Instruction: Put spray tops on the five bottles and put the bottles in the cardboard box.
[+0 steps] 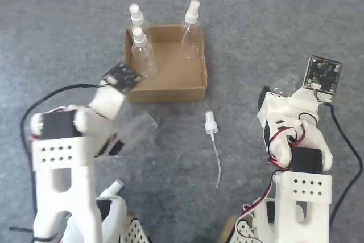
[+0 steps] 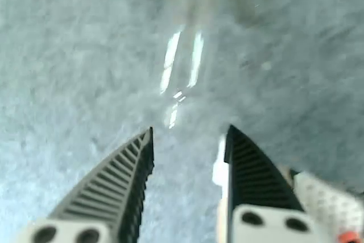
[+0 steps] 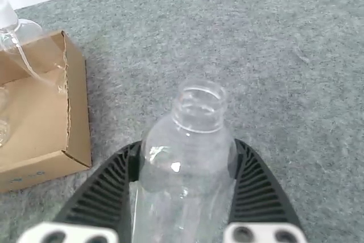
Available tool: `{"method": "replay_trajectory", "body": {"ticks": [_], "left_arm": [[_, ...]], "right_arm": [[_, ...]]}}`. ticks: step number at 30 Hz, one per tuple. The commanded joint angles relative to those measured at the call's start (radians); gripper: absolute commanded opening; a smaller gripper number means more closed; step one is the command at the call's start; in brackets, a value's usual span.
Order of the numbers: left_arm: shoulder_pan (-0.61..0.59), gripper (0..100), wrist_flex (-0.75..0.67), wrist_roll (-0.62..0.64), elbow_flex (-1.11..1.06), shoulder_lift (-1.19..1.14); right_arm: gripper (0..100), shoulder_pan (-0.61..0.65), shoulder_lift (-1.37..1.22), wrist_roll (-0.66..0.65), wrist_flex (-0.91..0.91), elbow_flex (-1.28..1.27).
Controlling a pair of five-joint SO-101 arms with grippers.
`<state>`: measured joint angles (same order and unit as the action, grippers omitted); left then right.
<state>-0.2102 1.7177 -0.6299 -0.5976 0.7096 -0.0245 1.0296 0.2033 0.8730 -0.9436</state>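
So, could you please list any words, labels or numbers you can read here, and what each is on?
None can be read.
cardboard box: a faint small mark on its outer wall, too blurred to read.
circuit board on an arm: fine markings, too small to read.
bottle in the right tool: no label shows.

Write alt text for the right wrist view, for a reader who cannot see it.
The right gripper is shut on a clear bottle whose neck is open and has no spray top, with grey carpet all around. Off to one side stands a cardboard box with another clear bottle in it.
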Motion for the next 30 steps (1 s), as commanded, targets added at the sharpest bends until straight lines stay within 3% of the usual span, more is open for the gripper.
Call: {"method": "replay_trajectory", "body": {"ticks": [1, 8, 18, 30], "left_arm": [[-0.133, 20, 0.037, -0.198, -0.062, 0.034], [-0.196, 20, 0.02, -0.333, -0.223, 0.032], [-0.195, 20, -0.163, -0.336, -0.42, 0.026], [-0.193, 20, -0.172, -0.368, -0.432, 0.005]], "right_arm": [[8.0, 0.007, 0.028, 0.002, -0.027, 0.006], [8.0, 0.007, 0.028, 0.002, -0.027, 0.006], [8.0, 0.007, 0.028, 0.002, -0.025, 0.006], [8.0, 0.007, 0.028, 0.002, -0.025, 0.006]]}}
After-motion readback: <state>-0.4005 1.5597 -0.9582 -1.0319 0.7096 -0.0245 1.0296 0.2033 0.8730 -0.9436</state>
